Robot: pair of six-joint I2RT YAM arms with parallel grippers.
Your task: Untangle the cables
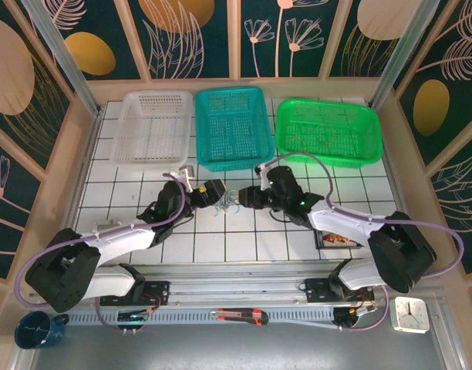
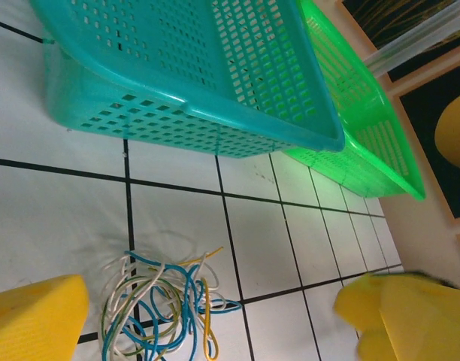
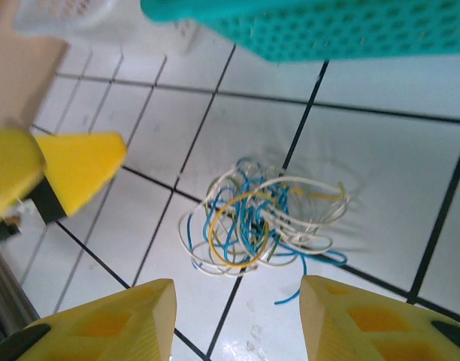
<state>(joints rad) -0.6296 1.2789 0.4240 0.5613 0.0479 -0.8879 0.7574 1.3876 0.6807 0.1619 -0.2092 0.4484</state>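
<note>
Fingers of my right gripper (image 3: 236, 292) stand partway apart, holding nothing, and the cables (image 3: 260, 218) lie on the white tiled table (image 3: 380, 188) just beyond the gap between them. My left gripper (image 2: 211, 299) is spread wide, empty, with the bluish, whitish and yellow cables between its yellow pads, nearer one than the other. Farther off sit the teal basket (image 2: 215, 90) and the green basket (image 2: 365, 128).

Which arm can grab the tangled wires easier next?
Probably the right. The cables lie centred just ahead of the open right gripper; for the left gripper they sit off toward one finger.
</note>
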